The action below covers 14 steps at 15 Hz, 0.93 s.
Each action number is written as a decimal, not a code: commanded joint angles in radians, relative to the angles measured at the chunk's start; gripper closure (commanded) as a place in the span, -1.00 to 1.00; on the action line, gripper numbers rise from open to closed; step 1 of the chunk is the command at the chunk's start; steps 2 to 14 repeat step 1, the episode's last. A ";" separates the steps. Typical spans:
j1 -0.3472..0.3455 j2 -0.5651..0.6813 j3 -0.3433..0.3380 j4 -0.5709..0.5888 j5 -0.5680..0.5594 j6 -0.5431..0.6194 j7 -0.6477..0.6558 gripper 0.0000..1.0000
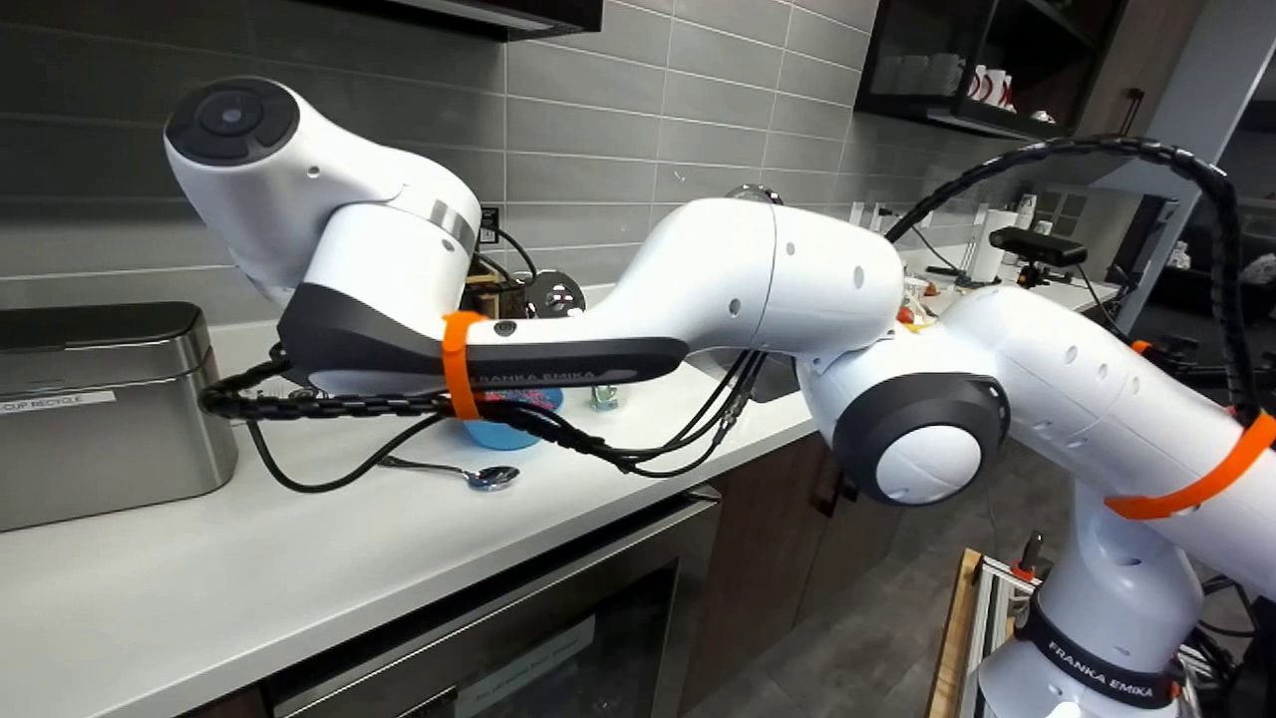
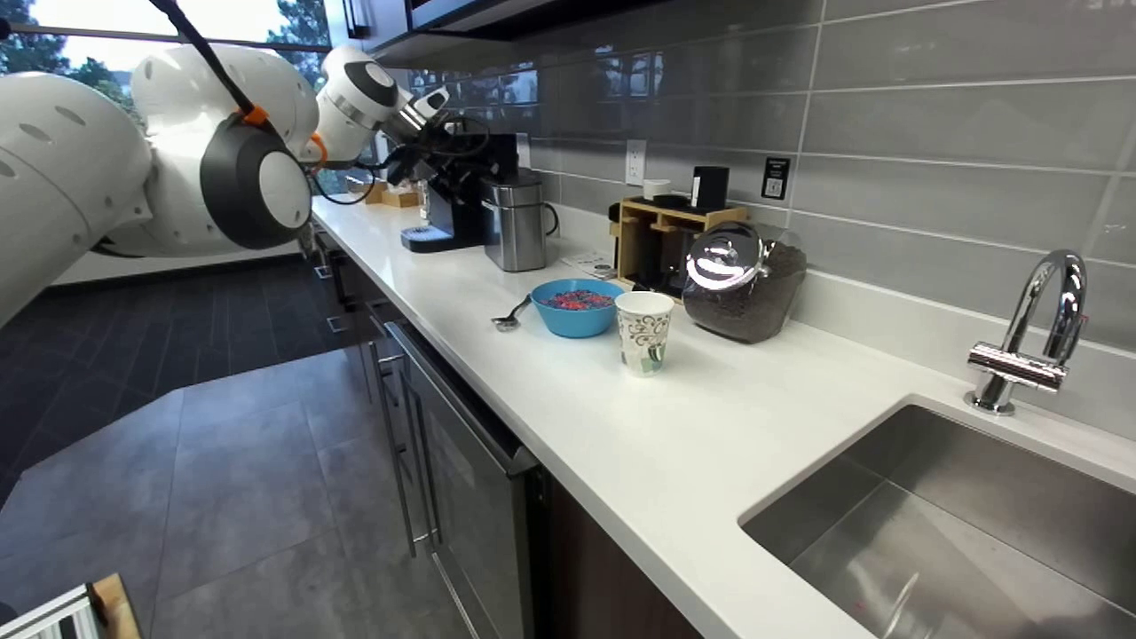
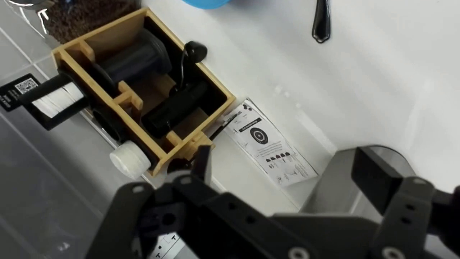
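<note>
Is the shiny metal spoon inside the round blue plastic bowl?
No, in an exterior view the spoon lies on the smooth white counter, beside the bowl.

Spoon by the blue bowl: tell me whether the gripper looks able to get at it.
Likely yes: the gripper is open and holds nothing, and in the wrist view the spoon shows an uncovered handle end, apart from the blue bowl. The gripper must move over first.

I read "FRANKA EMIKA" on the black base band [image 1: 1105, 665] and dark grey panel [image 1: 578, 365] of the white robot arm [image 1: 827, 274]; "CUP RECYCLE" on the white label [image 1: 57, 402] of the rectangular steel bin [image 1: 110, 449]; QR code [image 3: 26, 86] on black rectangular plate [image 3: 9, 97]. White paper leaflet [image 3: 273, 151]: print too small.
</note>
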 commanded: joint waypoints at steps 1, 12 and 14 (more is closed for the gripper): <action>0.012 0.000 -0.046 0.000 0.042 0.004 -0.006 -1.00; 0.012 0.000 -0.046 0.000 0.042 0.004 -0.006 -1.00; 0.012 0.000 -0.046 0.000 0.042 0.004 -0.006 -1.00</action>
